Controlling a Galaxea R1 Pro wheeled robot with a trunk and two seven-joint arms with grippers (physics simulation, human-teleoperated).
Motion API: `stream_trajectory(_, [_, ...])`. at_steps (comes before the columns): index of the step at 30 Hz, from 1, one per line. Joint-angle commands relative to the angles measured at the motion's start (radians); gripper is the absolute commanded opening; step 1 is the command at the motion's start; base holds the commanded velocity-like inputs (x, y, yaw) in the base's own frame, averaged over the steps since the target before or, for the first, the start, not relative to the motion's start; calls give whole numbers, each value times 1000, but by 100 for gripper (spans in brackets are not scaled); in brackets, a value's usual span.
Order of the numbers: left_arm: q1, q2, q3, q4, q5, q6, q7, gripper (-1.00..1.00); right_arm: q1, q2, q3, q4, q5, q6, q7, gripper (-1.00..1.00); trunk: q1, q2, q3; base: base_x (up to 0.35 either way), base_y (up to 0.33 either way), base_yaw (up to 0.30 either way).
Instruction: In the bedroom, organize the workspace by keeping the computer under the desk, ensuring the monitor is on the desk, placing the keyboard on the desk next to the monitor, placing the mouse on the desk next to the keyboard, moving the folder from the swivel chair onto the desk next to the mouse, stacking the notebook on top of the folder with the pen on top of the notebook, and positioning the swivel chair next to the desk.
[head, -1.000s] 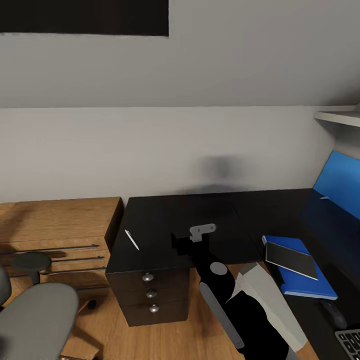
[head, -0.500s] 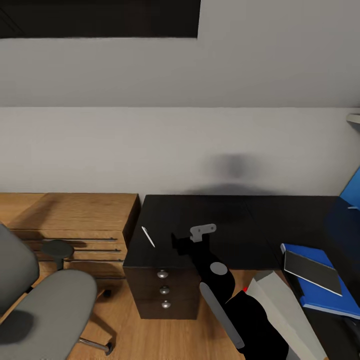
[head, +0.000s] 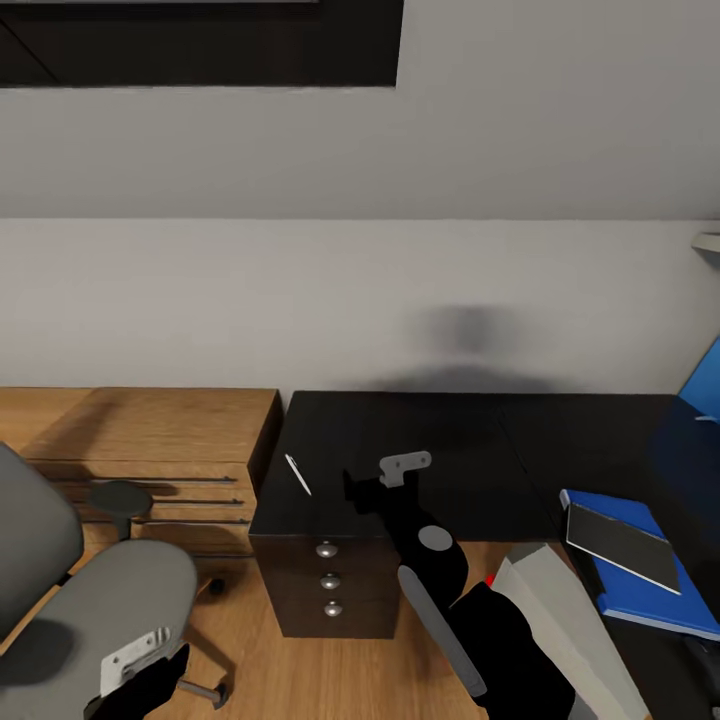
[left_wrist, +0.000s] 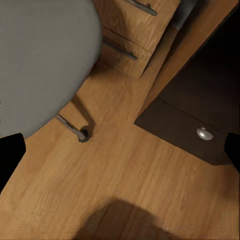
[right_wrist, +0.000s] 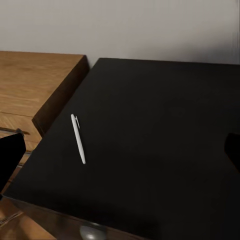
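My right gripper (head: 362, 481) hangs spread wide over the desk (head: 440, 440), just right of the white pen (head: 297, 473), my left gripper (head: 140, 675) gapes above the swivel chair (head: 95, 600), and the notebook (head: 622, 545) lies on the folder (head: 650, 590) far right.

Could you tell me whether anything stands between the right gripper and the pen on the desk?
Nothing visible does. The right gripper hangs over the black desk, and only bare desktop lies between it and the white pen, which lies near the desk's end by the wooden counter.
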Motion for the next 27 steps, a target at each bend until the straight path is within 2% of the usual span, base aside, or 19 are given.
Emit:
stream_trajectory(1, [0,0,9,-16,12,13,7,100,-1,2,1,1,-9,2,-12,100,-4,6,2,0,0,0])
stream_trajectory(5, [1,-1,32,-28,14,25,7,100,-1,10,0,35,-8,2,-14,100,-19,34,15,0,0,0])
stream_trajectory(11, [1,1,66,30,14,23,7,100,-26,93,-23,206,-4,10,-15,100,-42,76,33,0,0,0])
stream_trajectory(12, [1,1,73,41,13,22,7,100,-63,107,-31,258,-4,11,-15,100,-46,83,36,0,0,0])
stream_trajectory(14, [1,2,79,48,13,21,6,100,-116,107,-35,320,-5,12,-15,100,-53,97,43,0,0,0])
stream_trajectory(16, [1,2,89,57,11,20,5,100,-246,107,-40,484,-9,13,-12,100,-61,111,49,0,0,0])
stream_trajectory(17, [1,2,90,58,11,20,5,100,-280,107,-41,529,-11,13,-11,100,-65,118,52,0,0,0])
stream_trajectory(18, [1,1,92,60,10,19,5,100,-348,107,-42,617,-21,13,-9,100,-69,125,55,0,0,0])
stream_trajectory(20, [1,-1,94,63,9,19,5,100,-473,107,-44,778,-61,8,-7,100,-76,139,62,0,0,0])
stream_trajectory(22, [1,-2,94,64,8,18,4,100,-545,107,-45,880,-105,7,-7,100,-84,153,68,0,0,0])
stream_trajectory(24, [1,-3,94,64,8,18,4,100,-591,107,-47,962,-148,6,-7,100,-92,167,74,0,0,0])
stream_trajectory(27, [1,-3,94,64,8,18,4,100,-619,107,-55,1027,-195,5,-9,100,-103,188,83,0,0,0])
